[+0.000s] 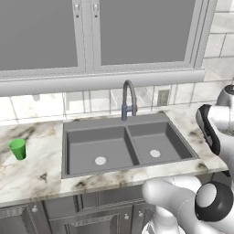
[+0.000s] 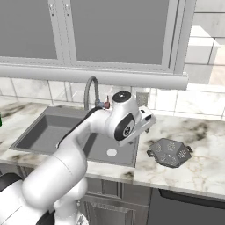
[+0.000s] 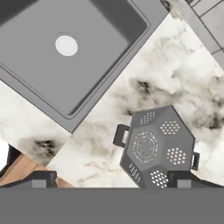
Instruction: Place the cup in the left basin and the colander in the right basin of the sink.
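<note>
The green cup [image 1: 18,149] stands upright on the counter left of the sink [image 1: 68,130]. Both the left basin [image 1: 87,146] and the right basin [image 1: 167,137] hold nothing. The dark grey colander [image 2: 169,152] sits upright on the counter just right of the sink. In the hand view my gripper [image 3: 113,180] hangs open above the counter, with the colander [image 3: 155,146] below it toward the right fingertip [image 3: 183,179]. A corner of the right basin [image 3: 100,39] lies up and to the left there. Nothing is between the fingers.
A tall arched faucet [image 1: 128,98] rises behind the sink's divider. The window sill [image 1: 100,82] and tiled wall run along the back. My own arm [image 2: 88,136] reaches over the right basin. Marbled counter [image 2: 197,167] spreads to the right of the colander.
</note>
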### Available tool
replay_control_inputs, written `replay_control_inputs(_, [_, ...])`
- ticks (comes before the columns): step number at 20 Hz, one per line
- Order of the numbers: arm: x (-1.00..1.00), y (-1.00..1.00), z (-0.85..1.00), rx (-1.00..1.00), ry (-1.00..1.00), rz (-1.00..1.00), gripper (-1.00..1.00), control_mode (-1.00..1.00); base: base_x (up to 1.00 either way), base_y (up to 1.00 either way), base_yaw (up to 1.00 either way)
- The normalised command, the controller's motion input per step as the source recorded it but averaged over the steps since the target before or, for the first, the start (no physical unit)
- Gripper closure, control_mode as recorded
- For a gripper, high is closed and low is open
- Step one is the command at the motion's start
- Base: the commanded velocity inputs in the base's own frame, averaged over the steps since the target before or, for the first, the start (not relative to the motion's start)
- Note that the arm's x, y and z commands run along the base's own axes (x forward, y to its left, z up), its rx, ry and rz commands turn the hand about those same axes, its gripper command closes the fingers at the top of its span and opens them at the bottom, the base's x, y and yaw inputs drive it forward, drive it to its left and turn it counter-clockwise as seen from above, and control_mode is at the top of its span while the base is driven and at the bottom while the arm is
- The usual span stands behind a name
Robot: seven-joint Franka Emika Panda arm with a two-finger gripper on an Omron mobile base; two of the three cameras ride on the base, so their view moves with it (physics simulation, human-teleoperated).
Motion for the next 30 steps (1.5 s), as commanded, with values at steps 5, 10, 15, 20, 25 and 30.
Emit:
replay_control_inputs(5, [0.0, -0.2, -0.12, -0.08, 0.0, 0.0, -1.0, -1.0, 0.0, 0.0, 0.0])
replay_control_inputs(10, [0.0, -0.21, -0.14, -0.05, 0.0, 0.0, -1.0, -1.0, 0.0, 0.0, 0.0])
replay_control_inputs(15, [0.0, -0.17, -0.14, -0.02, 0.0, 0.0, -1.0, -1.0, 0.0, 0.0, 0.0])
replay_control_inputs(20, [0.0, -0.02, -0.12, 0.0, 0.0, 0.0, -1.0, -1.0, 0.0, 0.0, 0.0])
replay_control_inputs(25, [0.0, 0.0, -0.19, 0.0, 0.0, -0.01, -1.0, -1.0, 0.0, 0.0, 0.0])
replay_control_inputs(30, [0.0, 0.0, -0.25, -0.01, 0.0, 0.0, -1.0, -1.0, 0.0, 0.0, 0.0])
